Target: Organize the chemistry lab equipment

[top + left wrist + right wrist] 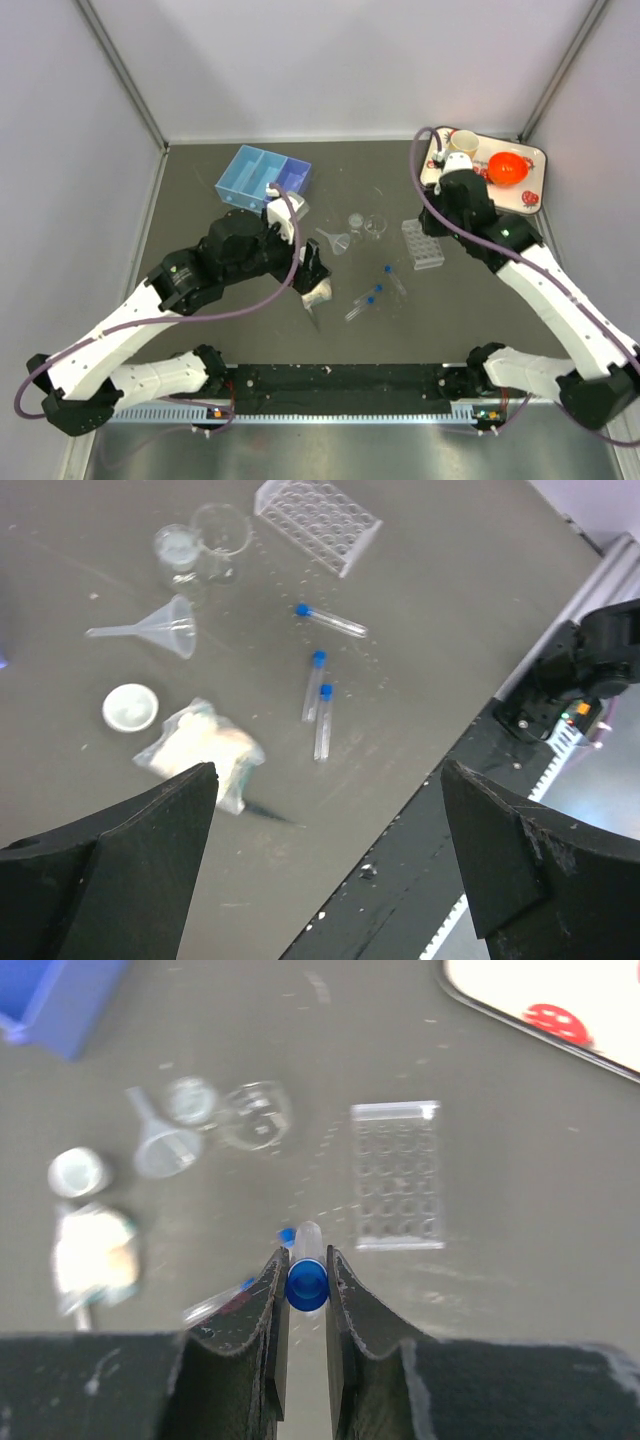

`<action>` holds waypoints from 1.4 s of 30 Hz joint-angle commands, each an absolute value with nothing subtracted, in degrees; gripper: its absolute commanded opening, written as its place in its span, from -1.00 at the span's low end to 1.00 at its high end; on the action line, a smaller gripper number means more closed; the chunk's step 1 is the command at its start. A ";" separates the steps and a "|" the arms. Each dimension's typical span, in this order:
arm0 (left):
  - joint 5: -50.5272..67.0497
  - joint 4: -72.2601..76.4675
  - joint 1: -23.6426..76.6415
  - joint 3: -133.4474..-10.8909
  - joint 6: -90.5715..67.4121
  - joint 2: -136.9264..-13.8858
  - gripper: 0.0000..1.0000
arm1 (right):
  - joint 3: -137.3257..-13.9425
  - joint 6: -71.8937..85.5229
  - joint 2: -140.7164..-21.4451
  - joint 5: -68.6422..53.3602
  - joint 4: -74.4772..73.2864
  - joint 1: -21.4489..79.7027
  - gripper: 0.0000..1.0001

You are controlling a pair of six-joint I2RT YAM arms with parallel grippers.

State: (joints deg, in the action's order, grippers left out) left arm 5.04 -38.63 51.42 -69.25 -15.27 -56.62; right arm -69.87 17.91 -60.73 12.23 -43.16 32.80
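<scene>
Surface: dark grey table (260, 340), flecked with pale specks; black rail (340, 385) runs along its near edge.
Room: pale walls on the left, far and right sides; metal posts in the far corners.
Open room: bare tabletop left of the left arm, along the far wall between the two trays, and from the tubes down to the rail.
Blue tray (245, 175): far left of centre, three compartments, set at an angle.
White tray (537, 165): far right corner, carries a mug (461, 143) and a bowl (508, 167).
Rack (318, 520): flat on the table, right of centre.
Beakers (222, 530): two, side by side, just left of the rack.
Funnel (170, 628): on its side, near the beakers.
White dish (130, 706): small and round, just beside the bag.
Bag (200, 752): on the table by the left finger.
Tubes (314, 684): three loose between bag and rack; two lie close together, one apart.
Left gripper (327, 770): fingers wide apart, nothing between them, above the table.
Right gripper (307, 1260): fingers clamped on a blue-capped held tube (306, 1282), above the table short of the rack.
</scene>
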 commanded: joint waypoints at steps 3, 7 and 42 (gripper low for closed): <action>-4.22 -40.52 51.59 -64.96 -16.52 -51.42 0.97 | -70.75 16.61 -70.82 20.67 -36.13 24.98 -1.00; -3.26 -40.43 51.59 -62.85 -16.96 -49.40 0.97 | -73.03 16.00 -77.41 17.32 -33.58 23.12 -1.00; -0.35 -37.27 51.50 -58.89 -14.59 -46.67 0.98 | -69.26 17.76 -91.84 13.18 -24.87 13.45 -1.00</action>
